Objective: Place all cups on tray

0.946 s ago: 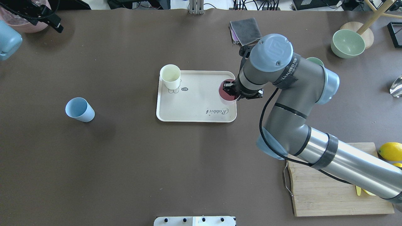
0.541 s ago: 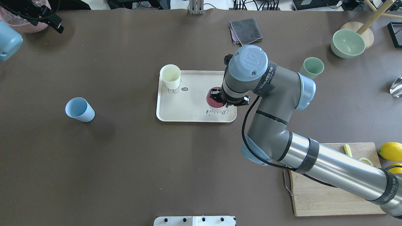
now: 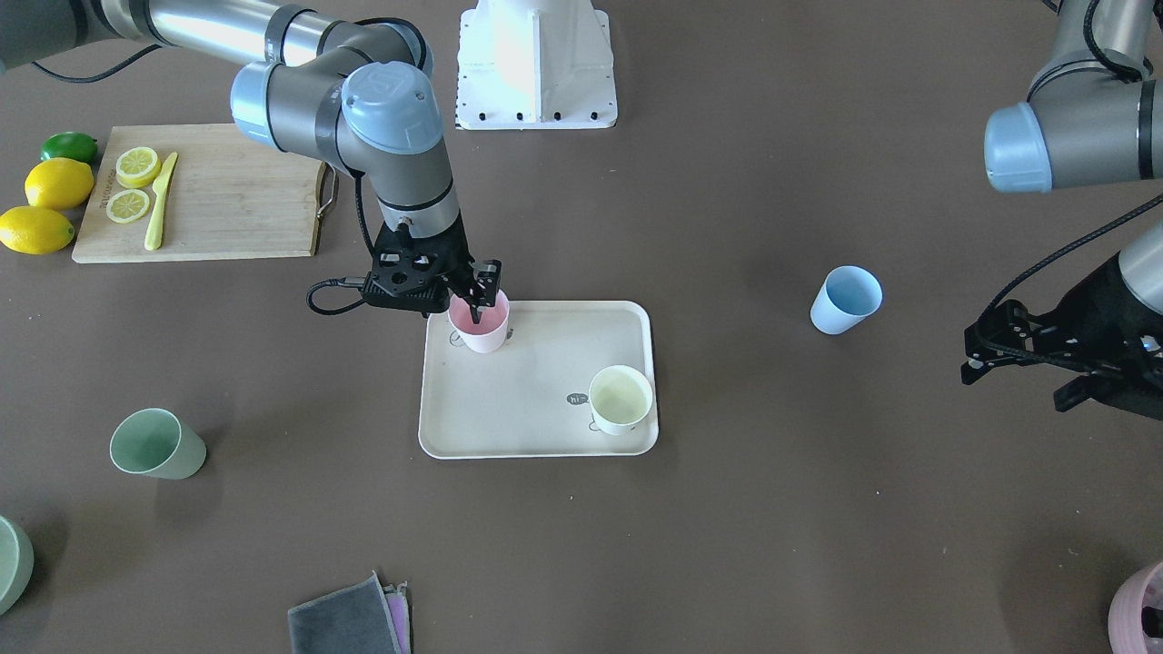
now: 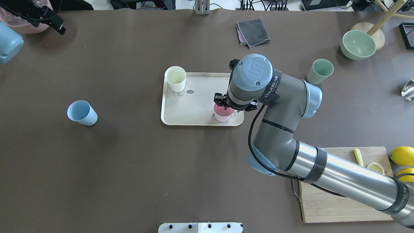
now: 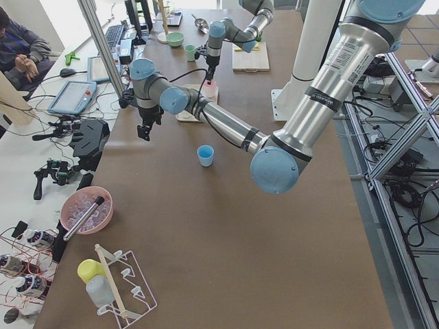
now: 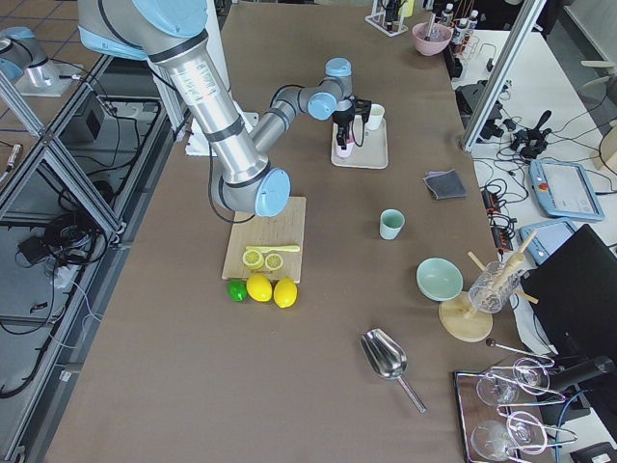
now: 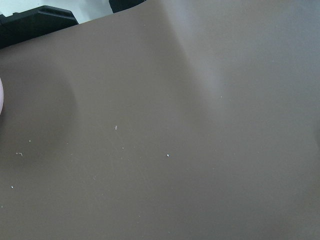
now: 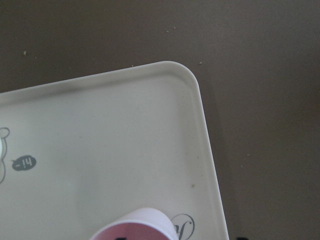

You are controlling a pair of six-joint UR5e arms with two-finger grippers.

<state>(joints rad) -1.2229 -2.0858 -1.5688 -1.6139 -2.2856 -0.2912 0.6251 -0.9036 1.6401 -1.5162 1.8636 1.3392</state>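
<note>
Four cups are counted, cream (image 4: 175, 78), pink (image 4: 222, 116), blue (image 4: 81, 112) and green (image 4: 319, 71), plus one tray (image 4: 197, 106) and two lemons (image 3: 58, 183) (image 3: 34, 229).

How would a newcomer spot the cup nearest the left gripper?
Find the cream tray mid-table. On its left-arm side, alone on the brown tabletop, stands the cup. It is the only pale blue one; the other loose cup is green.

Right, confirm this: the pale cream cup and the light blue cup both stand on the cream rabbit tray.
Wrong on one. The pale cream cup stands on the cream rectangular tray, but the light blue cup stands off it on the brown table, as the overhead view shows.
</note>
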